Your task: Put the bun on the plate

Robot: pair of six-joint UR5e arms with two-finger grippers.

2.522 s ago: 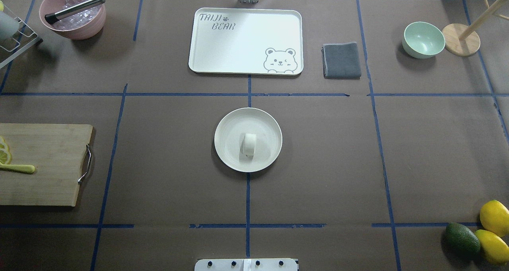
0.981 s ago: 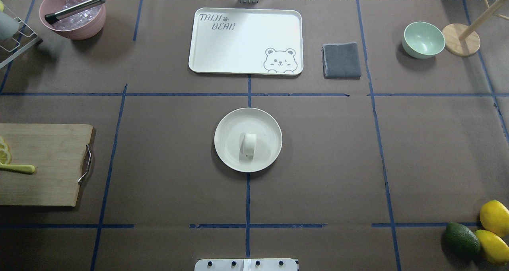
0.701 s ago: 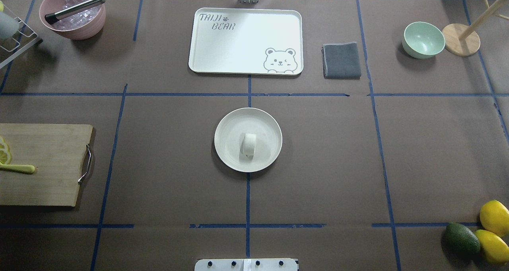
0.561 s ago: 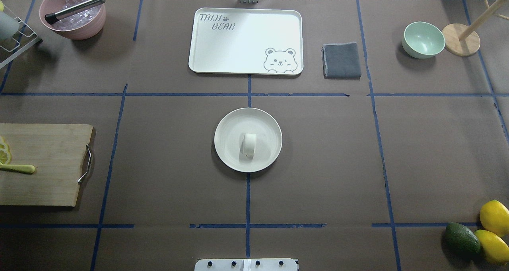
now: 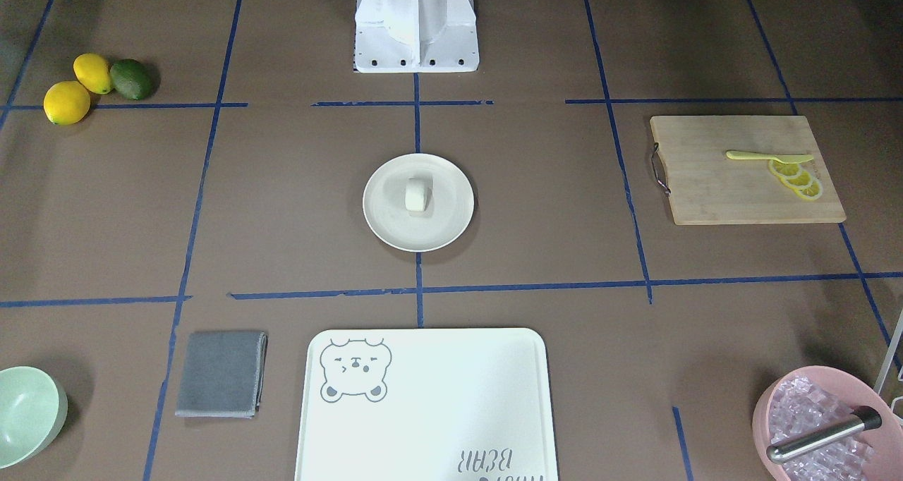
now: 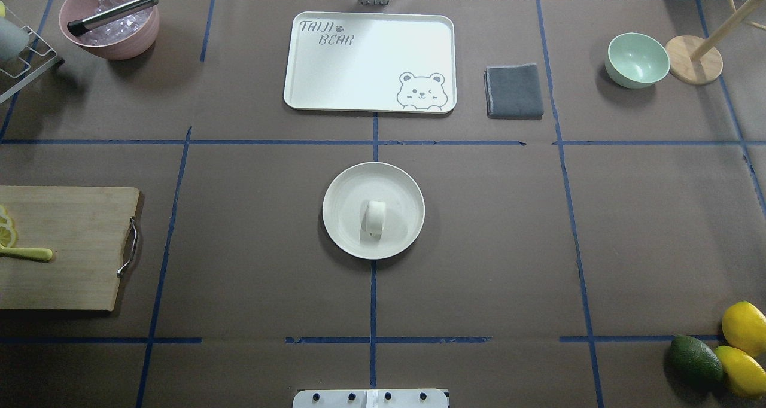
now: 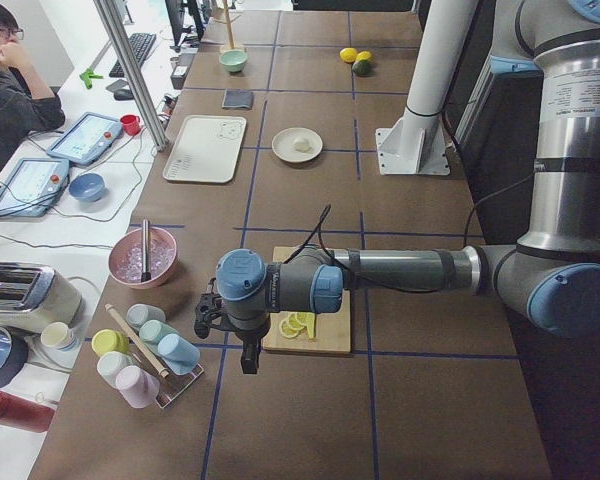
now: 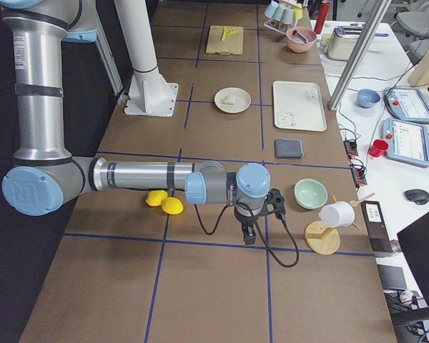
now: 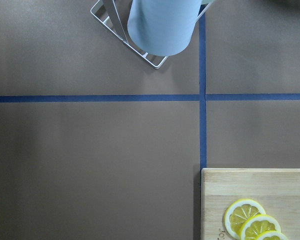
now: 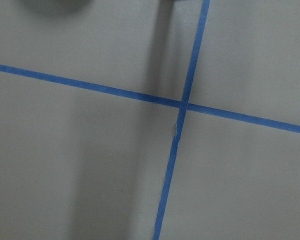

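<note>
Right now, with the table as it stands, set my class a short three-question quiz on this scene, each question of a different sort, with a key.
1. True or false: the bun lies on the plate.
2. Which thing lies next to the bear-print tray? A. a folded grey cloth B. a banana C. a fork
3. Name the dark green fruit beside the two whole lemons.
Key: 1 true; 2 A; 3 the avocado.
</note>
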